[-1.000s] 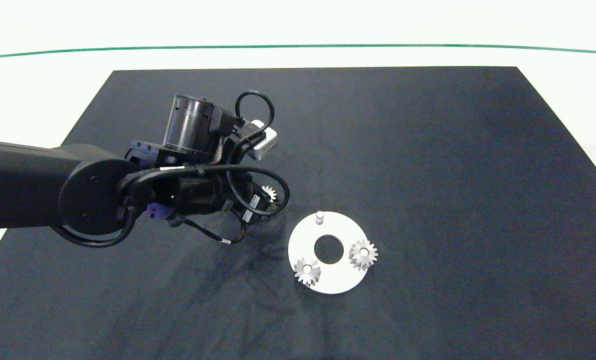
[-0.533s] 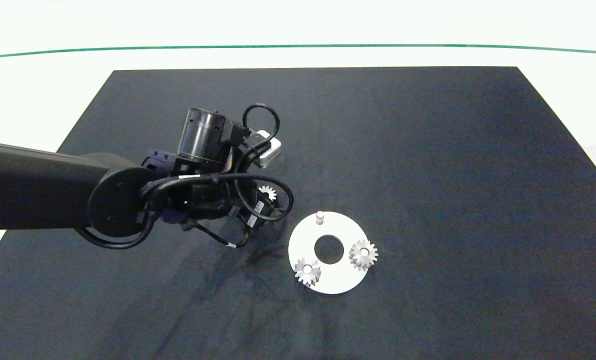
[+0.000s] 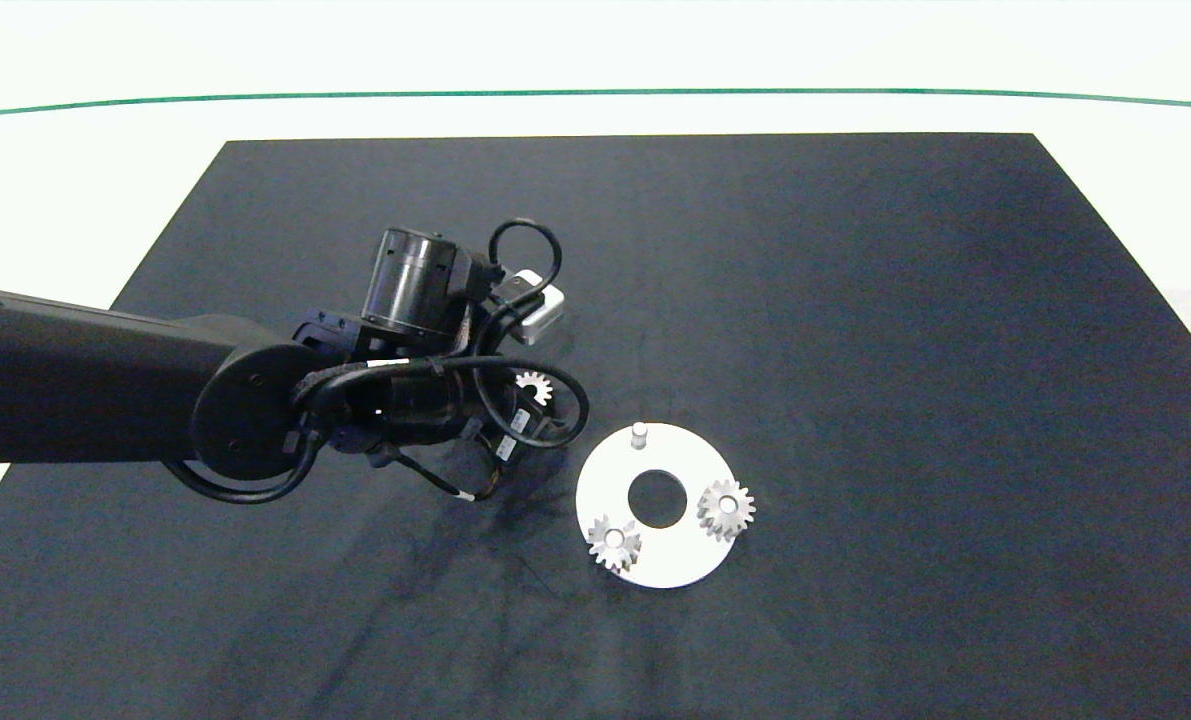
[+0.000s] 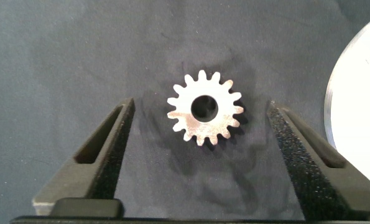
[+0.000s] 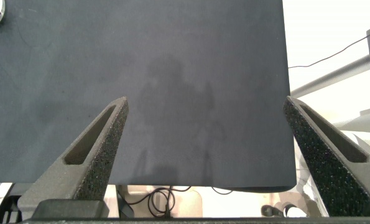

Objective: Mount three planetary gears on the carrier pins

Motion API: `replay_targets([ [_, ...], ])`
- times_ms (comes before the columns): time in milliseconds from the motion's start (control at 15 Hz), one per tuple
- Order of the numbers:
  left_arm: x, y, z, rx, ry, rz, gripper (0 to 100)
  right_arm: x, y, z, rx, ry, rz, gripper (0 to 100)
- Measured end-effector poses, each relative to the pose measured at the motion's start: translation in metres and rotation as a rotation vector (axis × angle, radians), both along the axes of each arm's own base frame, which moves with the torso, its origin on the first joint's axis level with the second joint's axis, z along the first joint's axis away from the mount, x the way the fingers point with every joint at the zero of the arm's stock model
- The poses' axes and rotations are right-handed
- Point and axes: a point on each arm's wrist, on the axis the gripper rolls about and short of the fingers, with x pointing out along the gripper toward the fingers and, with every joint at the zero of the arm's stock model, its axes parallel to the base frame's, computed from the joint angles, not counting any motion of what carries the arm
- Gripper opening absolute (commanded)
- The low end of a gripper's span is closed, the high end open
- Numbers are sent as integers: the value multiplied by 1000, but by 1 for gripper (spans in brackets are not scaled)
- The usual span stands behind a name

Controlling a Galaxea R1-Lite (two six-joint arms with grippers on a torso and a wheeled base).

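A white round carrier disc (image 3: 670,560) lies on the black mat. Two planetary gears sit on its pins, one at the front left (image 3: 614,543) and one at the right (image 3: 725,509). The back carrier pin (image 3: 640,434) stands bare. A third silver gear (image 3: 533,387) (image 4: 204,116) lies flat on the mat left of the disc. My left gripper (image 4: 200,118) hovers over it, open, one finger on each side, not touching. In the head view the arm covers the fingers. My right gripper (image 5: 206,118) is open and holds nothing, out of the head view.
The black mat (image 3: 855,300) covers most of the white table. The disc's edge (image 4: 359,99) shows beside my left gripper in the left wrist view. The right wrist view shows the mat's edge (image 5: 286,93) with cables and floor beyond.
My left arm has moved a little down toward the loose gear. The gears and disc have not moved.
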Motion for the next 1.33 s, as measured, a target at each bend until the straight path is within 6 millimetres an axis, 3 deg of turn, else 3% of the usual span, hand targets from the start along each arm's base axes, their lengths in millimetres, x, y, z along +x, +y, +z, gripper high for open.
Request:
replay_targets([
  [1333, 0, 0, -1, 3, 2, 0, 41, 1, 0, 2, -1, 3, 6, 100],
])
